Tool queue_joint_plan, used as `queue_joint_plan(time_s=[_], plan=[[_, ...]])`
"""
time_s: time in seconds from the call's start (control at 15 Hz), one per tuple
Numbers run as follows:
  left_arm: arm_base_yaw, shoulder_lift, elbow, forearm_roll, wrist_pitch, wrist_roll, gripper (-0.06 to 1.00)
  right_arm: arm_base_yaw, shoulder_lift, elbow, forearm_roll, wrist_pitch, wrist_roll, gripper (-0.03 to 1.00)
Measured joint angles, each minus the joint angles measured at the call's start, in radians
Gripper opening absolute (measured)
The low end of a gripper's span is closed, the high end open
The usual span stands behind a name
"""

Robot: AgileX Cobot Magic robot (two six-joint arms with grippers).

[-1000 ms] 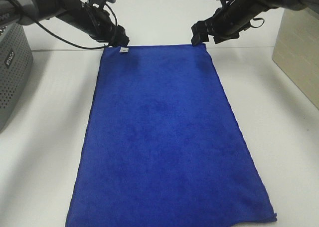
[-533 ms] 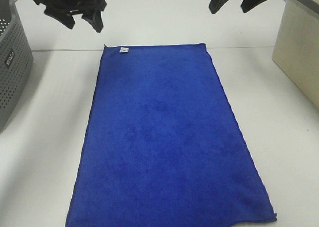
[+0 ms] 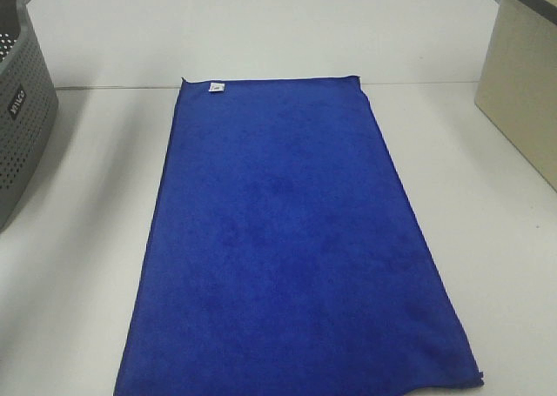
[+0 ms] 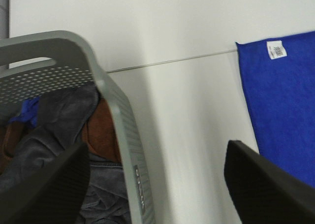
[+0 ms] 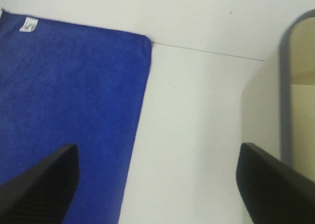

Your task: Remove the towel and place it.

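The royal-blue towel [image 3: 287,239] lies flat and spread out on the white table, with its white tag [image 3: 217,87] at the far left corner. Neither gripper shows in the overhead view. In the left wrist view my left gripper [image 4: 158,150] is open and empty, high above the table between the grey basket and the towel's tagged corner [image 4: 277,49]. In the right wrist view my right gripper [image 5: 158,150] is open and empty, above the table beside the towel's far right corner [image 5: 140,42].
A grey perforated basket [image 3: 22,109] stands at the left edge; it holds dark and brown clothes [image 4: 54,130]. A beige box [image 3: 522,74] stands at the right edge and also shows in the right wrist view [image 5: 300,101]. White table [image 3: 78,239] lies on both sides of the towel.
Both grippers let go of the towel's far corners, opened, rose and left the overhead view. The towel stayed flat in place.
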Motion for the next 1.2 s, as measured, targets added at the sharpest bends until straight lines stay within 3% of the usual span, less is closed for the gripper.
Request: queue_joint_plan(time_s=[0.2, 0.33, 0.4, 0.67, 0.8, 1.0, 1.2], plan=[[0.097, -0.047, 0.006, -0.11, 0.0, 0.029, 0.72, -0.084, -0.086, 0.028, -0.014, -0.001, 0.023, 0.85], [0.124, -0.119, 0.071, -0.122, 0.0, 0.041, 0.72, -0.091, -0.172, 0.129, -0.017, -0.001, 0.025, 0.83], [0.126, -0.25, 0.222, -0.128, 0.0, 0.061, 0.72, -0.091, -0.318, 0.318, -0.024, -0.001, 0.025, 0.81], [0.125, -0.606, 0.589, -0.14, 0.001, 0.065, 0.72, -0.091, -0.723, 0.769, -0.069, 0.004, 0.025, 0.79], [0.125, -0.781, 0.777, -0.104, 0.0, 0.065, 0.72, -0.091, -0.928, 0.961, -0.069, 0.004, 0.025, 0.79], [0.125, -1.012, 1.029, 0.05, -0.037, 0.067, 0.72, -0.091, -1.208, 1.171, -0.091, 0.005, 0.026, 0.79], [0.125, -1.183, 1.185, 0.144, -0.097, 0.067, 0.72, -0.091, -1.409, 1.298, -0.092, 0.005, 0.057, 0.79]])
